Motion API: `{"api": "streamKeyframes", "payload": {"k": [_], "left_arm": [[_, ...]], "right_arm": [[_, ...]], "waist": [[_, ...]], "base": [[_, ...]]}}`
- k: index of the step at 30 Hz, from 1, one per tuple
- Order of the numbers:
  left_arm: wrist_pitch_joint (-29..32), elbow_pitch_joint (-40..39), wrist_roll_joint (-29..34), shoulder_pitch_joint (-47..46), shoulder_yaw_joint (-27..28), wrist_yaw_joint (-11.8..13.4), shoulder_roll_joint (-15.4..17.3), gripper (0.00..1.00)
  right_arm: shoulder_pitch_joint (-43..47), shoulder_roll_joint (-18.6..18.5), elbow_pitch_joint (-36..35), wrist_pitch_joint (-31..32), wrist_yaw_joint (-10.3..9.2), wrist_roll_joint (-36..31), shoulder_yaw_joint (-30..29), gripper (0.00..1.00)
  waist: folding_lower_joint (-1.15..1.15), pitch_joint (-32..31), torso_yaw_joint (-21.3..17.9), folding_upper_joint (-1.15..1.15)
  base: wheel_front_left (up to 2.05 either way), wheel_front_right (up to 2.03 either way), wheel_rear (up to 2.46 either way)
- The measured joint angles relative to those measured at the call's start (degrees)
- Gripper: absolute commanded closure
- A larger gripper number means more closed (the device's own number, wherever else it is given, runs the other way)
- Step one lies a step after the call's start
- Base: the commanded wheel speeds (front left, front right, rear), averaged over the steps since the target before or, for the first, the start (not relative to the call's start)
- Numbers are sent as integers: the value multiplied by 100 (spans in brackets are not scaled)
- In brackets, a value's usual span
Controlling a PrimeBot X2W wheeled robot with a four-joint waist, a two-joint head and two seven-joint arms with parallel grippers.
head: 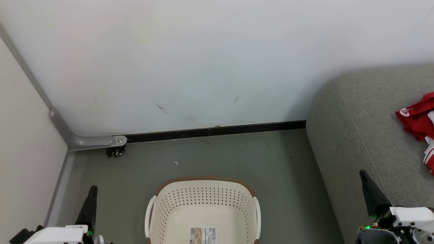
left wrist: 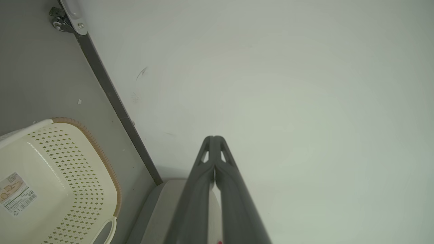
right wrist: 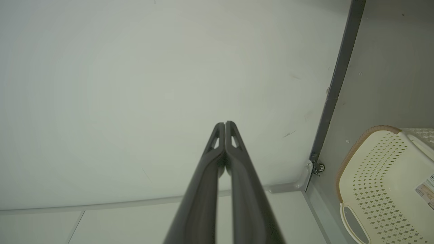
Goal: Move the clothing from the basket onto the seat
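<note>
Clothing (head: 416, 121) — red, white-trimmed, crumpled.

Clothing (head: 417, 122) apparently rests on seat (head: 356, 135).

Plain room corner: white wall (head: 217, 61), grey floor (head: 217, 156).
Black baseboard (head: 217, 131) along the wall's foot; scuff marks (head: 162, 109) on wall; cream panel (head: 20, 159) at left, grey metal foot (head: 95, 140) with small caster (head: 117, 153).

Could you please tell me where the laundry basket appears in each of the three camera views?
Head view: the basket at bottom centre, cut by the lower edge.
Left wrist view: basket in the lower left corner.
Right wrist view: basket in the lower right corner.
Shared landmark: the black caster under the grey bracket at the wall's foot.
</note>
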Motion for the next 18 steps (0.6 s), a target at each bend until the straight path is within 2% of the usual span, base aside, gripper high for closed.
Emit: {"api": "streamKeyframes", "payload": {"k": [18], "left_arm": [[0,-1,0,0,0,0,0,100]], "right_arm": [[-1,8,1,1,0,-1,-8,100]], "waist": [[0,0,0,0]], "base": [[0,0,0]]}}
